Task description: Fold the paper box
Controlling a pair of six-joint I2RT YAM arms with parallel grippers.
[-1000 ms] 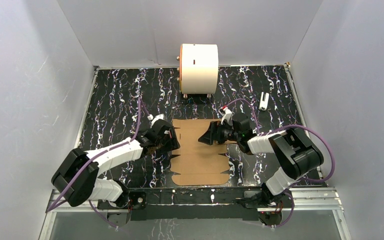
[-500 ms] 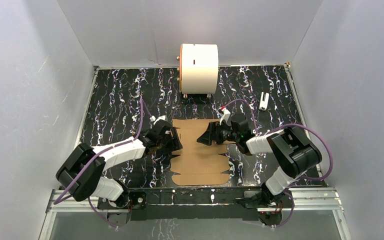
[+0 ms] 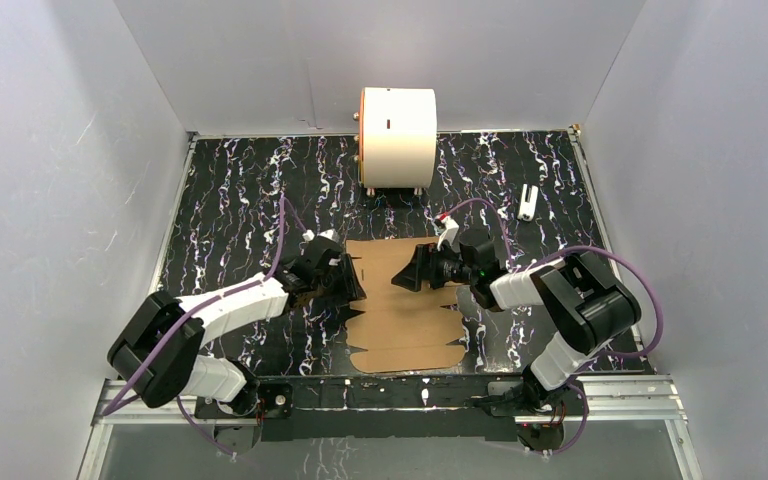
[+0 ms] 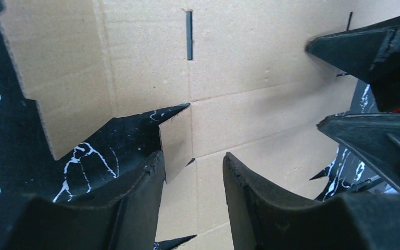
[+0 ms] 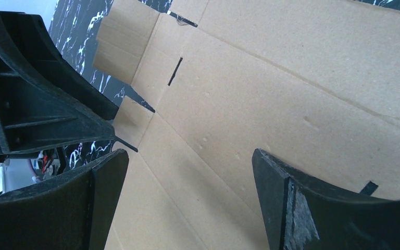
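Because the flat brown die-cut cardboard sheet lies loose on the black marbled table, with the large white orange-rimmed cylinder standing beyond its far edge, any sideways pull could slide it. The left jaws are spread at the sheet's left edge, straddling a small lifted side tab and grasping nothing. The right jaws hang spread over the sheet's middle, also empty; whether they touch it I cannot tell. Pinching that tab off its score line could crease or tear it.
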